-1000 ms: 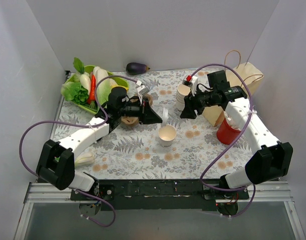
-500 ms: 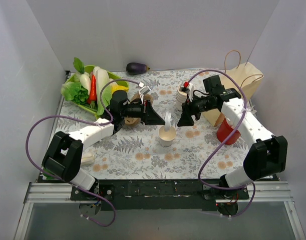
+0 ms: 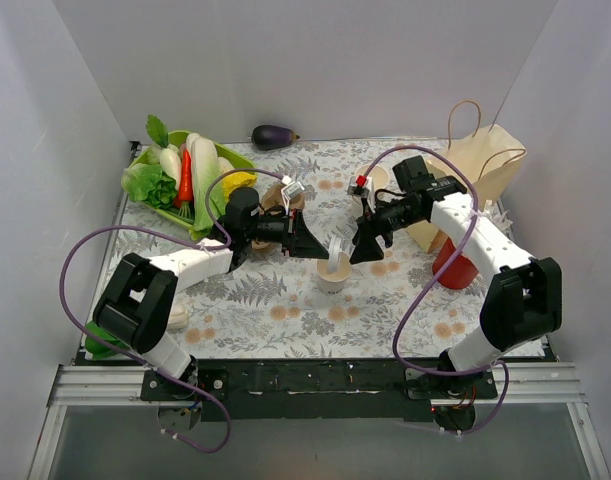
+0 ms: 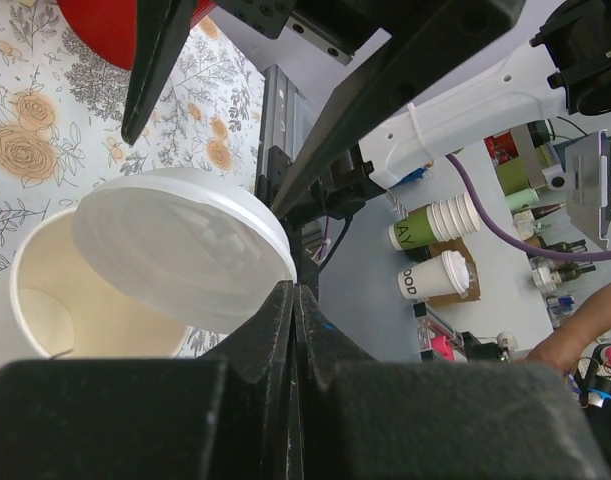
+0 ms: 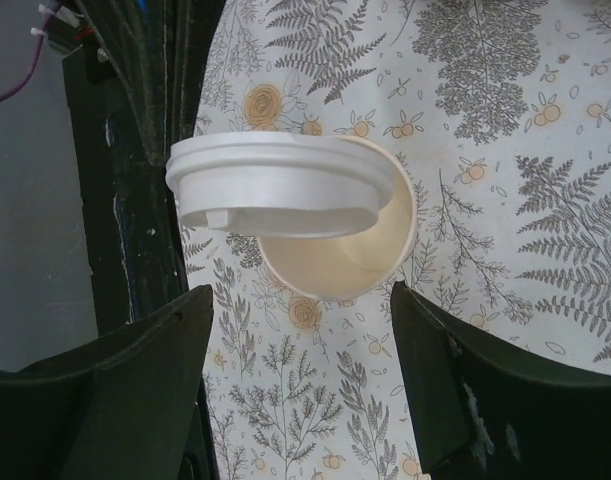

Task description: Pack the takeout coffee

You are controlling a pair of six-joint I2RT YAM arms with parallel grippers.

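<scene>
The vegetables [image 3: 190, 175] lie at the back left of the bench [image 3: 285, 310]. From the front left my left arm [image 3: 190, 265] stretches toward the middle. The left jaws are clenched on the edge of the lid [image 4: 180, 250].

The lid hangs steeply tilted over the far side of the cup [image 3: 332, 280] and covers only part of the mouth. It is not seated. I cannot tell whether it touches the rim.

The cup stands upright at mid-bench, its long axis vertical and its mouth up. The cream inside shows past the lid.

Just right of the cup, my right arm [image 3: 475, 235] leans in from the far right. The right jaws are released and stand wide apart, pointing at the cup. They are near it but grasp nothing. Behind that arm the red cup [image 3: 453, 265] stands on the bench, with the paper bag [image 3: 485, 165] at the back right.

A second ago the cup stood in this same spot with its mouth fully uncovered. The left arm then held the lid short of it, further back. That arm has since pushed right and brought the lid over the mouth. The right arm sat higher and further back, and has since swung down beside the cup.
</scene>
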